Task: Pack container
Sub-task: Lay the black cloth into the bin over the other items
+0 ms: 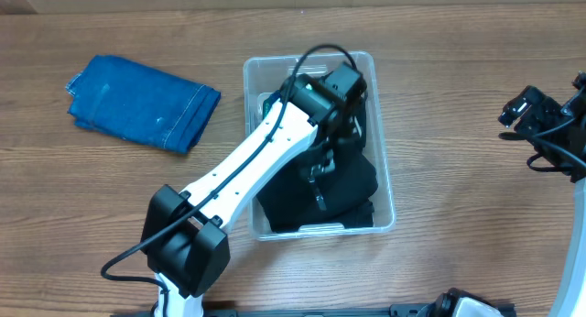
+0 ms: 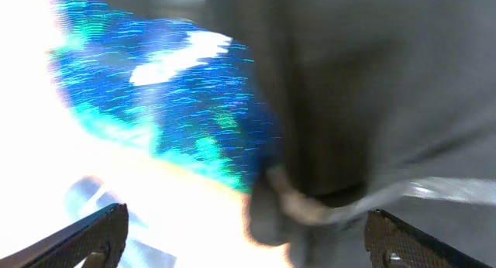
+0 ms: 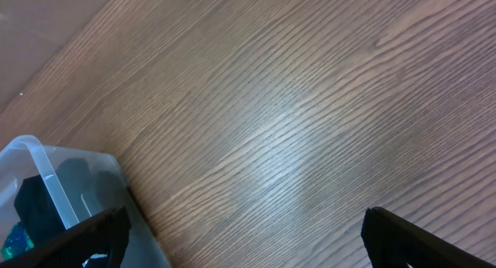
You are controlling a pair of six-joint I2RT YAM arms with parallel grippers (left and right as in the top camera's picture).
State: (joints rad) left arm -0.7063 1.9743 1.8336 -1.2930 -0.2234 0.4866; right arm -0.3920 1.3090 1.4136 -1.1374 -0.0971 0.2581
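While the container [image 1: 385, 170], central on the table [image 1: 458, 262], already holds black clothing [image 1: 352, 184], packing seems unfinished: the left gripper [image 2: 248, 234] hangs spread inside it, a folded blue cloth [image 1: 142, 102] lies unpacked to its left, and the right gripper [image 3: 244, 237] is spread well to its right.

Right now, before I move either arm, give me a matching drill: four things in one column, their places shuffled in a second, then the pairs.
1. blue cloth
2. black cloth
3. left pincer
4. right pincer

A. lying in the container
B. open, over the table, right of the container
C. on the table, left of the container
D. open, reaching down into the container

Pairs: 1-C, 2-A, 3-D, 4-B
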